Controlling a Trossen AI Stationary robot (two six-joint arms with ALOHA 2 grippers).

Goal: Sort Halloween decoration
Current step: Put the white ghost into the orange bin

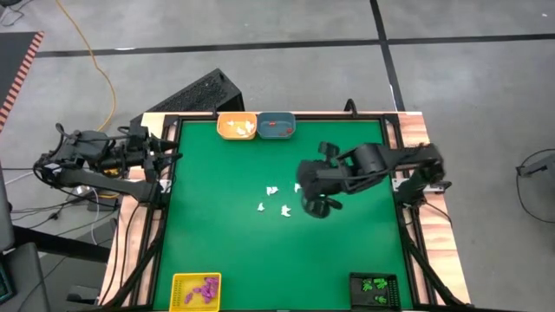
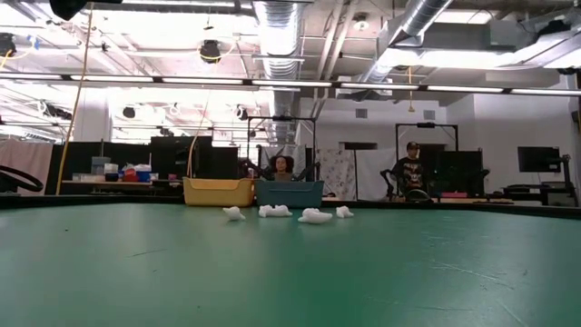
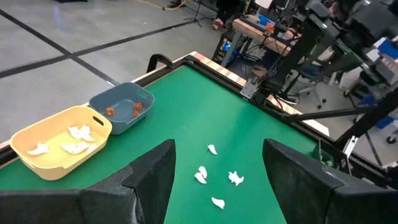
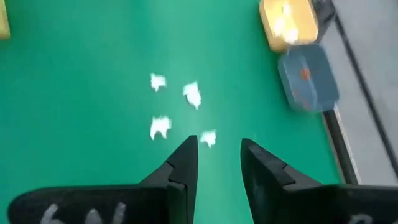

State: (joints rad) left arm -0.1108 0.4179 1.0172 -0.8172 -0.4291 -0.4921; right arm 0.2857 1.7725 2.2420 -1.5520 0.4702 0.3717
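**Ana:** Green felt tabletop (image 2: 290,272) fills the low view's foreground, and beyond it four tiny white plastic trinkets (image 2: 313,216) lie in a row before the orange tray (image 2: 218,192) and the blue tray (image 2: 289,193). No arm shows there at all.

**Ben:** From above, the right gripper (image 1: 316,204) hangs over mid-table, its arm reaching in from the right edge, just beside those white pieces (image 1: 272,191). Its wrist camera shows both dark fingers (image 4: 183,163) parted, nothing between them, one white piece just past the tips.

**Ana:** And the left gripper (image 3: 217,180)?

**Ben:** Parked off the table's left edge, fingers spread wide and bare. Its camera shows inside the trays: white pieces in the orange one, orange-red ones in the blue.

**Ana:** Only the overhead view catches both near corners: purple trinkets (image 1: 205,291) in a yellow tray (image 1: 179,289), green trinkets (image 1: 375,284) in a black tray (image 1: 374,298).
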